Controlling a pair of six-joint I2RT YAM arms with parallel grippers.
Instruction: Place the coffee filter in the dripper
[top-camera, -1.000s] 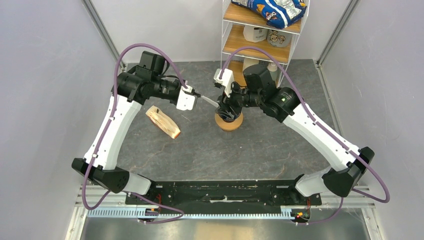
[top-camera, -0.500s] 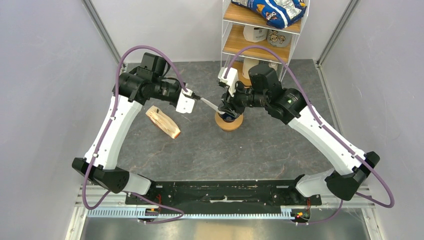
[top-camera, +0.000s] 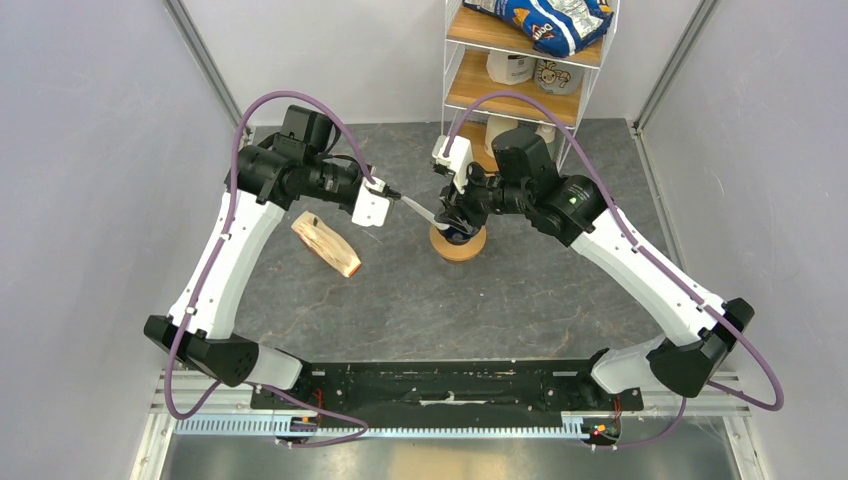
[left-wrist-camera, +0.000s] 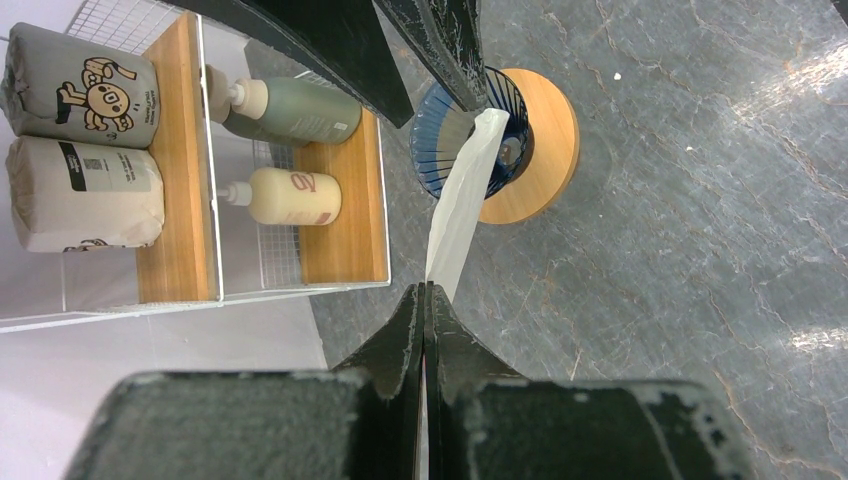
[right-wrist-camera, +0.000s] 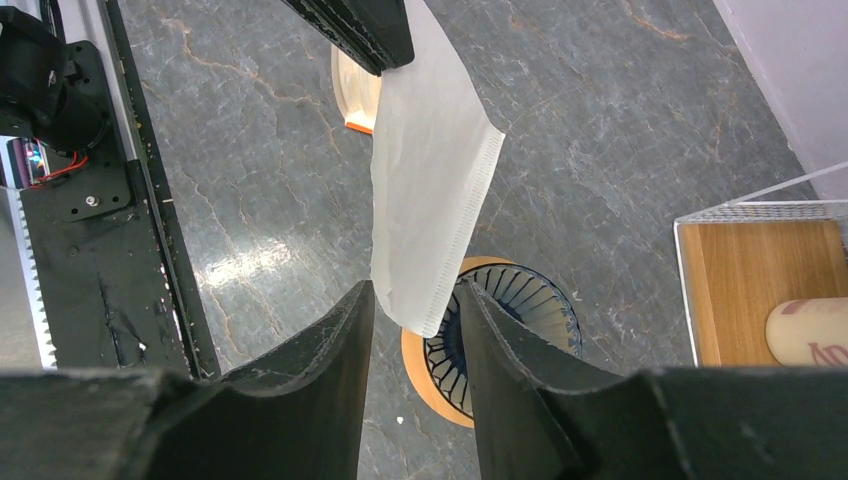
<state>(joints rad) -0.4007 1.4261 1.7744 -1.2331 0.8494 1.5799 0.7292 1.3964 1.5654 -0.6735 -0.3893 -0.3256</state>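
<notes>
A: Progress?
B: Not seated yet. Left gripper is clamped tight on the coffee filter at its near end. Far end reaches the dripper rim, which sits on the wooden ring.
A: Right gripper?
B: Half open, jaws straddling the filter's free tip just above the dripper. No clear pinch.

Light falls bright and even from above onto my counter, so shadows in the overhead view stay faint and soft-edged. In both wrist views the polished stone throws back pale patches of glare. Close to the lens, the base of my left end effector goes soft and grainy, as does my right end effector. The coffee filter shows bright white with its texture still visible.
</notes>
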